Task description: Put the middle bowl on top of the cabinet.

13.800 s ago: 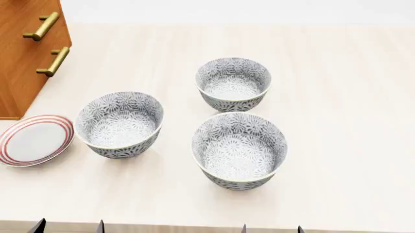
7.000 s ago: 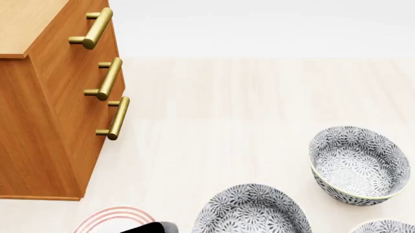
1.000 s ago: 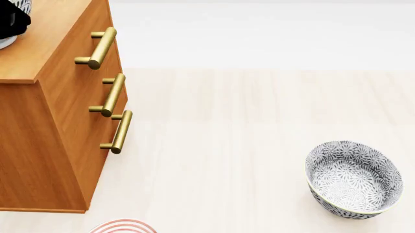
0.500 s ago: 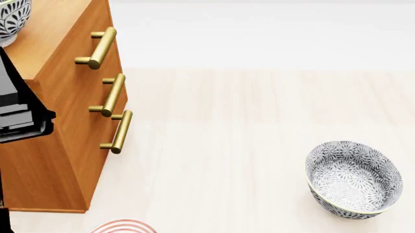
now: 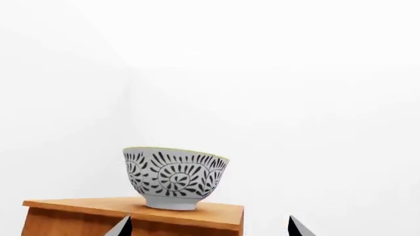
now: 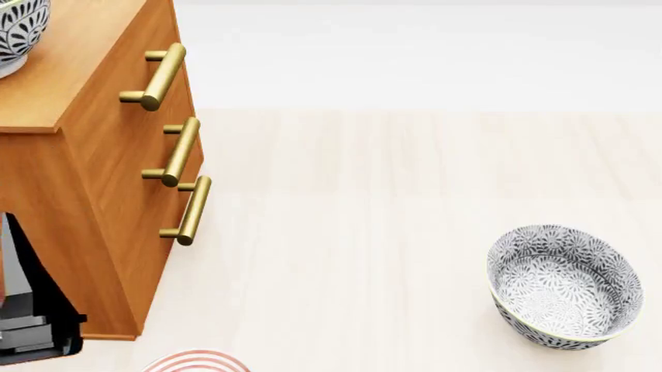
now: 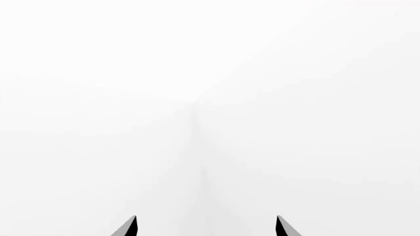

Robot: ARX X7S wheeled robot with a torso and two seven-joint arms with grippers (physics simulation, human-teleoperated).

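**Q:** Left gripper [image 5: 204, 227] first, what does its own wrist camera tell?

**R:** Only two dark fingertips [image 5: 122, 227] show, spread wide, with nothing between them. So this claw is open and holds nothing. Beyond it the deep white bowl with black leaf pattern and pale rim [image 5: 175, 178] stands upright on the flat lighter top of the tall orange-brown wooden cabinet [image 5: 131, 211]. I judge it is the middle bowl, set there because the task asks for it.

**Q:** Is it safe from the edges?

**R:** From this view it sits well inside the top, with bare wood on both sides. The space around it is plain white, so room for the arm is free.

**Q:** And the head view?

**R:** The bowl is cut by the picture's corner, near the far left of the cabinet top. A dark part of the left arm [image 6: 36, 333] shows low beside the cabinet's side. The three brass bar handles [image 6: 166, 147] stick out toward the pale wooden table [image 6: 393, 232]. Another patterned bowl [image 6: 563, 285] stands well apart, and a red-striped plate [image 6: 197, 361] peeks in below.

**Q:** The right wrist view?

**R:** Right gripper [image 7: 205, 227] is spread open, empty, facing only white.
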